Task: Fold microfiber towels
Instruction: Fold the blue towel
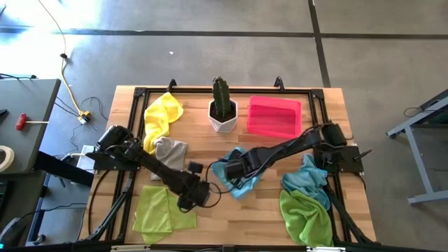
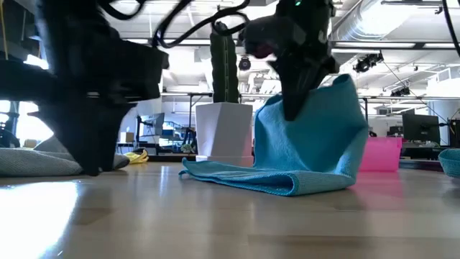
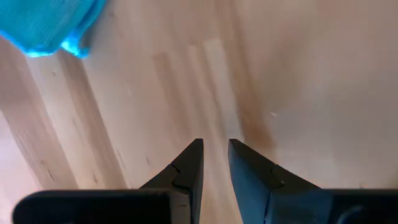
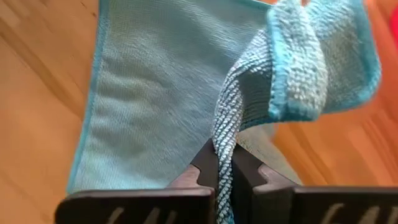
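At the near edge of the bench (image 1: 231,224) a lime green towel (image 1: 155,210) lies flat on the left, and another green towel (image 1: 304,213) sits bunched on the right with a light blue one (image 1: 308,178) just behind it. The left gripper (image 3: 214,155) hovers over bare wood beside the flat green towel, its fingers slightly parted and holding nothing. Mid-bench, the right gripper (image 4: 224,163) is clamped on a fold of a blue towel (image 2: 302,137), lifting one side while the rest trails on the wood. Farther back lie a grey towel (image 1: 168,150) and a yellow towel (image 1: 162,115), then a potted cactus (image 1: 222,105) and a pink tray (image 1: 274,115); the tray is empty.
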